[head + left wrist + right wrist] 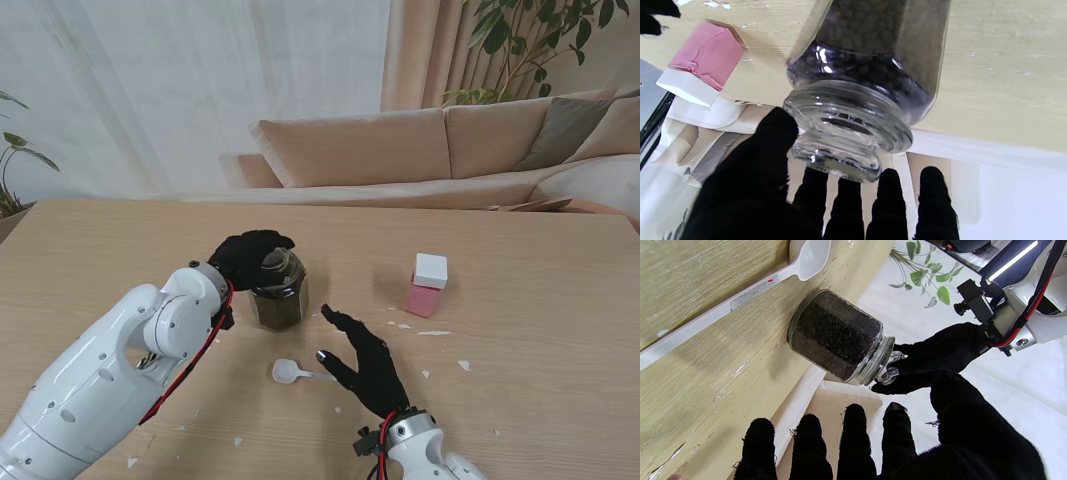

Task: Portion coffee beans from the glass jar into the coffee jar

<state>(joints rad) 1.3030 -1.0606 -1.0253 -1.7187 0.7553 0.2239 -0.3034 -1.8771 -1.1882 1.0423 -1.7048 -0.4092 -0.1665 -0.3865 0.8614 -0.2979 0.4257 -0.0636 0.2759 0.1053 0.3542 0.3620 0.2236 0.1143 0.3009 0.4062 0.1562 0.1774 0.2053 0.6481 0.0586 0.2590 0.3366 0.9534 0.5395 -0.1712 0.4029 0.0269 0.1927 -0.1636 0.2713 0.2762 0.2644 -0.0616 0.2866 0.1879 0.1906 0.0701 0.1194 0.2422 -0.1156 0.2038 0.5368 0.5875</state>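
Pale wood table (pixel 100 250) with a beige sofa and sheer curtains behind it sets the scene. Black-gloved fingertips (pixel 776 128) of the left hand (pixel 248 258) sit at the glass stopper lid (pixel 836 160), thumb against the rim and the other digits fanned beyond the knob; whether they truly pinch it I cannot tell. Under that hand stands the glass jar (pixel 278 298), upright near the table's middle and packed dark with coffee beans (pixel 833 330). Right hand (pixel 365 365) hovers nearer to me, fingers spread and holding nothing, just beside the white plastic spoon (pixel 292 372) lying flat on the wood. Farther right, well apart from the jar, stands a pink container with a white cap (pixel 428 284), presumably the coffee jar meant to receive the beans. White flecks (pixel 434 333) dot the surface.

Filled glass like this should feel heavy, rigid, slick and breakable. I judge the lid's narrow neck the best place to lift it off, while the faceted body wants a full wrap to steady it
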